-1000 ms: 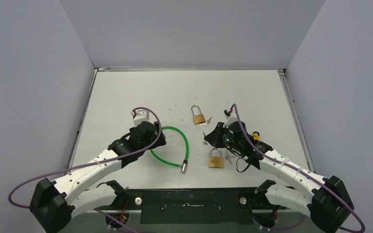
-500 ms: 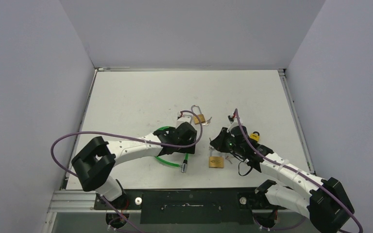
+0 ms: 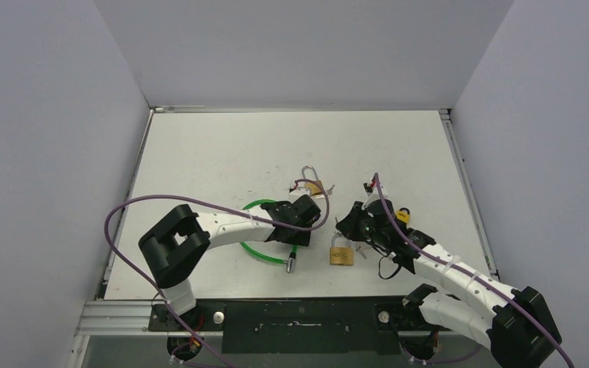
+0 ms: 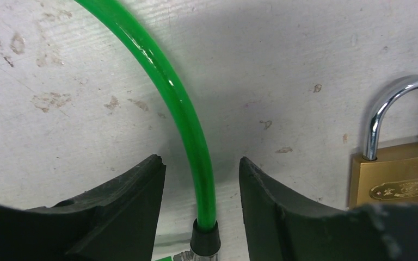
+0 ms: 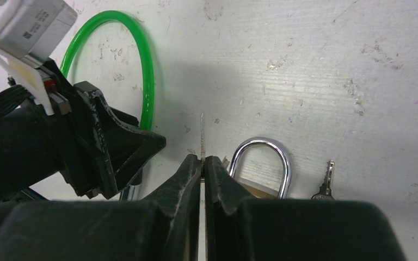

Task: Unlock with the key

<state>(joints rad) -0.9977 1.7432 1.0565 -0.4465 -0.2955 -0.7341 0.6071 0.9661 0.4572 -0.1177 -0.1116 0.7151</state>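
A green cable lock [image 3: 264,257] lies in a loop on the table. In the left wrist view, the cable [image 4: 182,109] runs between the fingers of my left gripper [image 4: 201,163]. The jaws are open, with a gap on each side of the cable, just above its black end collar [image 4: 206,239]. A brass padlock [image 4: 403,182] sits just to the right. My right gripper [image 5: 203,159] is shut on a key, whose thin blade [image 5: 202,133] sticks out past the fingertips. It hovers beside the padlock's steel shackle [image 5: 261,142]. From above, that padlock [image 3: 342,253] lies between both grippers.
A second brass padlock [image 3: 312,184] lies farther back, partly hidden by my left wrist. A small padlock with a yellow part [image 3: 403,216] sits by my right arm. A loose key [image 5: 326,182] lies right of the near padlock. Purple cables arch over both arms.
My left arm has swung right, from the left side of the green loop to its right end by the padlock, and its jaws have narrowed. My right gripper has shifted slightly, still shut.
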